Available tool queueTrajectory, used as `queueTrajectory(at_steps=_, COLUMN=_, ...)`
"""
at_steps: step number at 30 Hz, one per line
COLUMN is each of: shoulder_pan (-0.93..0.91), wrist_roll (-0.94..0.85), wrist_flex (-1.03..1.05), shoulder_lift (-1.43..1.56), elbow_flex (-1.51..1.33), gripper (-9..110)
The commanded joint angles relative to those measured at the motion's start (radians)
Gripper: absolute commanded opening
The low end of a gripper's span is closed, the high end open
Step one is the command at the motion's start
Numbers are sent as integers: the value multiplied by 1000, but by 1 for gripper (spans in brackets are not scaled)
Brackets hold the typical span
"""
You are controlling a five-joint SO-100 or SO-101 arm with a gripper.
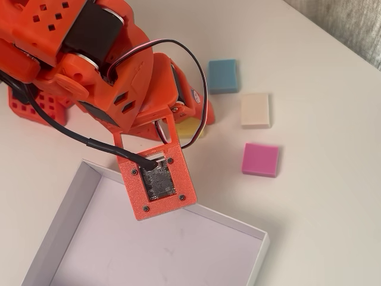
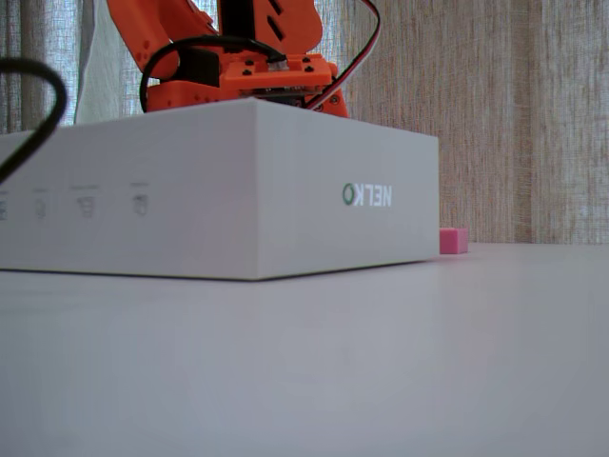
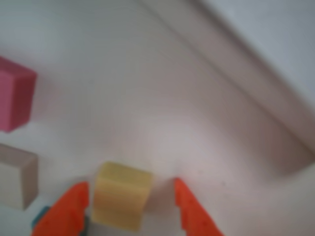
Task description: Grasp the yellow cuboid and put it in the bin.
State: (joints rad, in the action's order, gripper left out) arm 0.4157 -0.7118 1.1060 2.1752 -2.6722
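In the wrist view the yellow cuboid [image 3: 120, 195] lies on the white table between my two orange fingers [image 3: 69, 209]. My gripper [image 3: 129, 183] is open around it. The left finger is close beside the block, and the right finger stands a small gap away. In the overhead view only a yellow sliver of the cuboid [image 1: 191, 128] shows under the orange arm, and the fingers are partly hidden by the wrist. The white bin [image 1: 59, 208] lies at the lower left, just beside the wrist camera mount. Its wall [image 2: 238, 190] fills the fixed view, and its edge [image 3: 256, 73] crosses the wrist view's upper right.
A blue block [image 1: 223, 75], a cream block [image 1: 255, 109] and a pink block [image 1: 261, 159] lie to the right of the arm. In the wrist view the pink block [image 3: 15, 93] and the cream block [image 3: 17, 182] are at the left. The pink block [image 2: 454, 240] also shows in the fixed view.
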Motion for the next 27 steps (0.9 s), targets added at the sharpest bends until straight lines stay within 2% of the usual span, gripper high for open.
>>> queueTrajectory(at_steps=1, shoulder_pan=3, wrist_roll=3, wrist_flex=-14, shoulder_lift=-11, elbow_flex=-2, gripper=19)
queueTrajectory(at_steps=12, shoulder_pan=6, wrist_roll=3, wrist_flex=-32, shoulder_lift=-23, elbow_flex=-2, gripper=7)
queueTrajectory(at_steps=15, shoulder_pan=8, wrist_roll=5, wrist_flex=-37, shoulder_lift=-29, elbow_flex=-6, gripper=6)
queueTrajectory(at_steps=18, shoulder_pan=11, wrist_roll=5, wrist_flex=-40, shoulder_lift=-34, elbow_flex=-3, gripper=1)
queueTrajectory(at_steps=19, shoulder_pan=11, wrist_roll=5, wrist_flex=-43, shoulder_lift=-34, elbow_flex=0, gripper=-6)
queueTrajectory(at_steps=20, shoulder_pan=8, wrist_roll=6, wrist_flex=-46, shoulder_lift=-35, elbow_flex=2, gripper=-8)
queueTrajectory(at_steps=27, shoulder_pan=8, wrist_roll=6, wrist_flex=-61, shoulder_lift=-48, elbow_flex=28, gripper=-8)
